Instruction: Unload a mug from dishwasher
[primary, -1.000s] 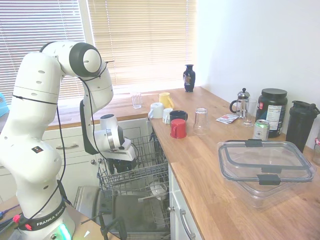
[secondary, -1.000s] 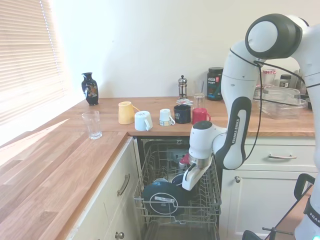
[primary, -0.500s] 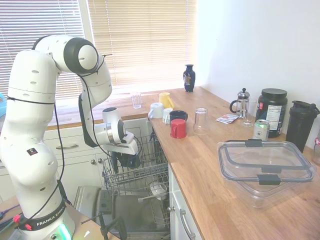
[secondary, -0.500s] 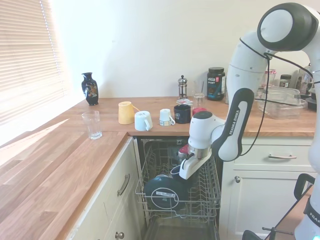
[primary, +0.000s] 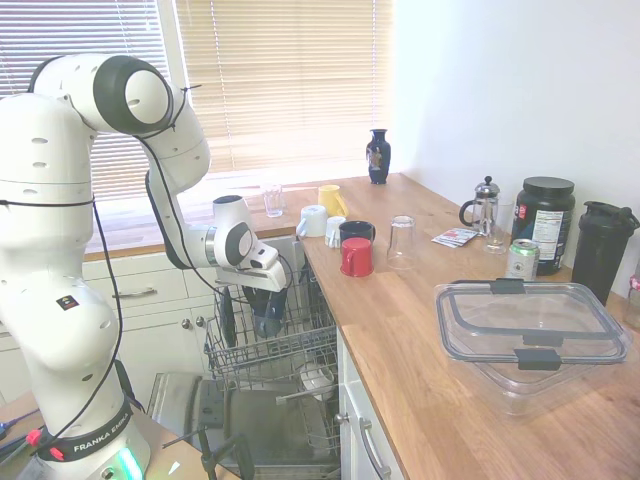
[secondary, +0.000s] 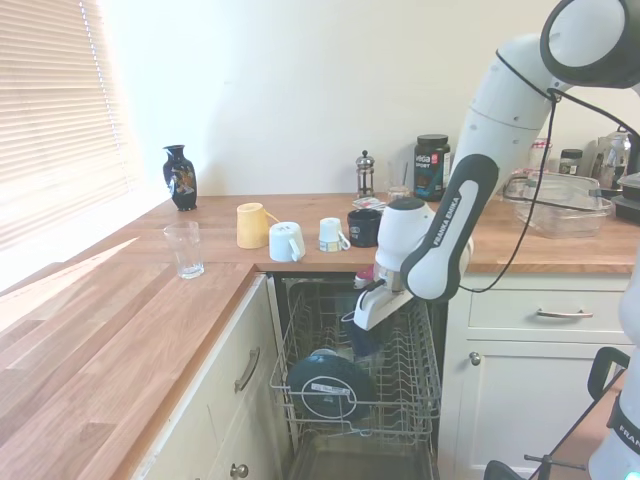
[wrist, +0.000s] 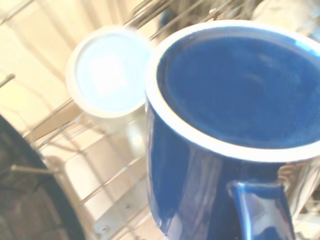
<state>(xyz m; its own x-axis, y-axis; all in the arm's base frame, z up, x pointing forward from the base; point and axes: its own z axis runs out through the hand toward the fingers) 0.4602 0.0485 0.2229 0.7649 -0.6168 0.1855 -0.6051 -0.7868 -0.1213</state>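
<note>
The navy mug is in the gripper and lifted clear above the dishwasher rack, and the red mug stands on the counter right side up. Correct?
Not quite. The navy mug is in the gripper, above the dishwasher rack, but the red mug on the counter stands upside down, base up. The first exterior view shows it.

On the counter stand five mugs: one yellow mug (primary: 332, 199), one pale grey-blue mug (primary: 312, 220), one small white mug (primary: 335, 231), one black mug (primary: 356, 233) and one red mug (primary: 355, 257). A sixth mug, the navy mug (secondary: 362, 332), hangs above the rack (secondary: 410, 385), left of centre in the first exterior view. There are three drinking glasses (primary: 273, 199) (primary: 402, 241), one vase (primary: 378, 156), one French press (primary: 485, 207), one can (primary: 522, 259), two dark tubs (primary: 545, 223) (primary: 603, 248) and one clear container (primary: 530, 330). In the rack lies one dark plate (secondary: 325, 385).
</note>
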